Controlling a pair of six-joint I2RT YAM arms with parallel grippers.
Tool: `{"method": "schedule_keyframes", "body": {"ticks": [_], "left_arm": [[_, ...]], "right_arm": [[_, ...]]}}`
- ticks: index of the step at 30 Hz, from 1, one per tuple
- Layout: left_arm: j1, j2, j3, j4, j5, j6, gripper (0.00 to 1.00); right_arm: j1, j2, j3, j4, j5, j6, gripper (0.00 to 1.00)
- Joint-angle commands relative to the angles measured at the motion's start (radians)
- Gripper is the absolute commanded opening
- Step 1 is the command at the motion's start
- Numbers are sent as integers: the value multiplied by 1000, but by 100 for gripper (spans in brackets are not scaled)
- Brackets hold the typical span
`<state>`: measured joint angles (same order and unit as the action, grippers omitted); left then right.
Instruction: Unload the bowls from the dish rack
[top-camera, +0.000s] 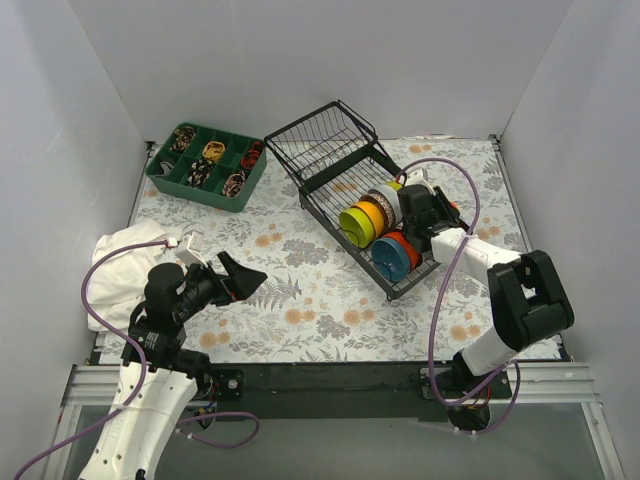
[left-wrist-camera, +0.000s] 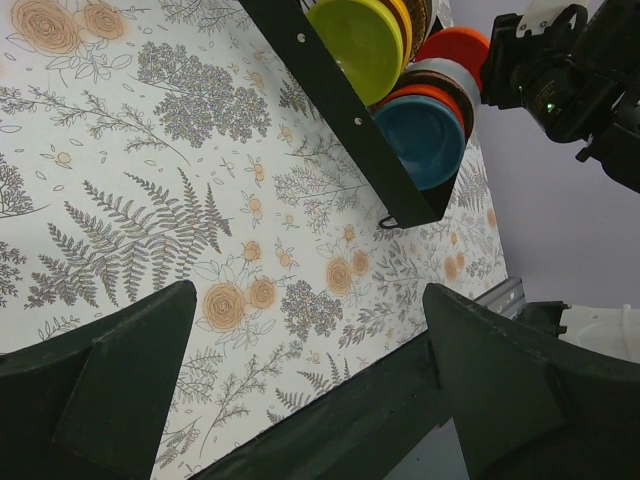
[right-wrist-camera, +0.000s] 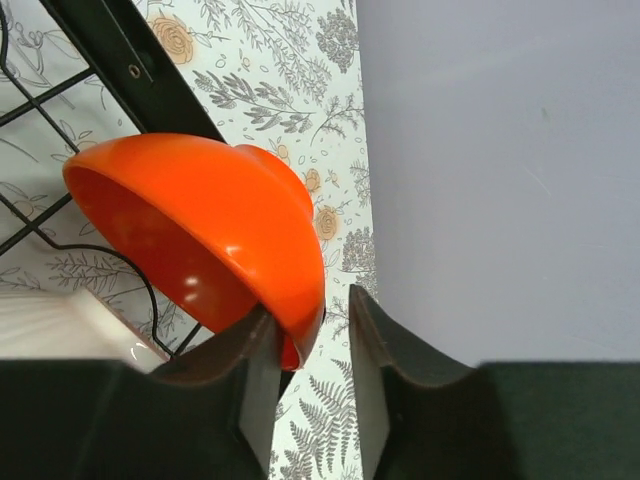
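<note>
Cloth, pale and printed with grey ferns and orange flowers, covers the surface. Plain white walls close it in on three sides.

The dish rack stands askew on the far right part of the cloth. The right jaws are at its right-hand long side, and it is well ahead and to the right of the left jaws. Bowls stand on edge in it, among them a lime bowl and a blue bowl.

Only the right wrist view shows the right jaws closely. They stand a little apart with the rim of an orange bowl between them. The rim lies against one of the fingers, and a sliver of cloth shows between it and the other finger. I cannot tell whether they press on it. The bowl sits tilted over the rack's wires and black edge bar. From above it is almost hidden behind the arm.

The left wrist view shows the left jaws spread wide over bare cloth with nothing between them. The rack's near corner and the blue bowl lie ahead of them.

Only the overhead view takes in the green compartment tray, far beyond the left jaws. It also shows a crumpled white cloth to their left.
</note>
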<state>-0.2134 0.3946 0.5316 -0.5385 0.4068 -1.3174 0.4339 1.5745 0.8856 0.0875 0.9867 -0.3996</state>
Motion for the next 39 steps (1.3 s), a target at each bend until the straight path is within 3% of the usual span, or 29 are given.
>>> {"method": "schedule_keyframes", "body": {"ticks": [1, 7, 18, 21, 26, 27, 31, 34, 39], "left_arm": [[-4, 1, -9, 3, -2, 1, 98], [-4, 6, -9, 3, 3, 3, 98], [-4, 16, -13, 9, 10, 4, 98], [-4, 16, -12, 9, 12, 6, 98], [-4, 21, -12, 9, 23, 9, 98], [-4, 21, -12, 9, 26, 9, 98], [-4, 24, -12, 12, 33, 12, 98], [-4, 26, -13, 11, 41, 15, 98], [-4, 32, -12, 11, 50, 18, 98]], "right_arm": [[11, -91, 42, 34, -58, 64, 46], [-17, -142, 96, -140, -204, 105, 60], [-139, -206, 154, -341, -560, 168, 71], [-229, -225, 174, -374, -738, 177, 76], [-424, -219, 220, -388, -1184, 177, 82], [-499, -191, 230, -394, -1244, 180, 82], [-584, -93, 300, -408, -1530, 189, 83], [-627, -4, 341, -433, -1678, 188, 85], [-641, 93, 385, -445, -1747, 176, 95]]}}
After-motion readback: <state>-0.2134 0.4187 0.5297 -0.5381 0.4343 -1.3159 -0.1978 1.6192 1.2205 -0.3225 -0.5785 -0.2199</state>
